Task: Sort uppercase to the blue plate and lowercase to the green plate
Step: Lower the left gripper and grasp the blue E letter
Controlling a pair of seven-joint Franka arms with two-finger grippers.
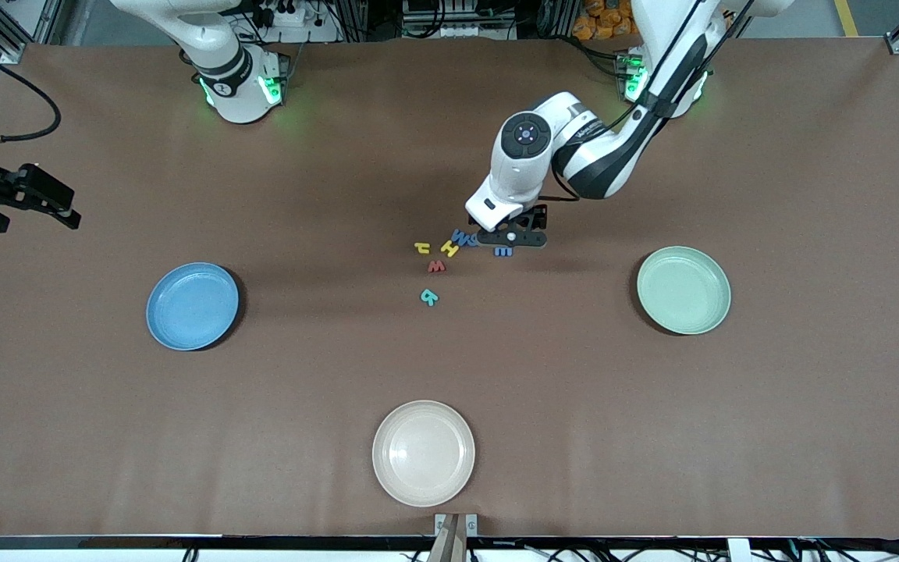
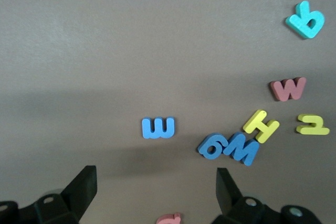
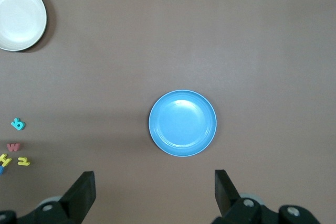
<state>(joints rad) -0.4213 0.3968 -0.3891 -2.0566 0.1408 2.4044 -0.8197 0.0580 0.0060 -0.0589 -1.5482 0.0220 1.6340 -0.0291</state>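
Note:
My left gripper (image 1: 512,238) (image 2: 156,179) hangs open low over the letter cluster at mid-table. A pink-red letter (image 2: 169,219), the Q by its rounded edge, lies between its fingers and is mostly cut off. Close by lie the blue e (image 2: 158,128) (image 1: 502,251), the blue 9-shaped letter (image 2: 212,146), blue M (image 2: 241,149), yellow H (image 2: 261,126) (image 1: 449,249), yellow h (image 2: 313,125) (image 1: 421,248), red w (image 2: 288,88) (image 1: 436,267) and teal R (image 2: 305,20) (image 1: 429,297). The right gripper (image 1: 59,204) (image 3: 155,179) waits open, high up near the blue plate (image 1: 192,306) (image 3: 182,123). The green plate (image 1: 684,289) holds nothing.
A cream plate (image 1: 423,453) (image 3: 21,16) sits near the table's front edge, nearer the front camera than the letters. The blue plate is toward the right arm's end and the green plate toward the left arm's end. Brown tabletop lies between them.

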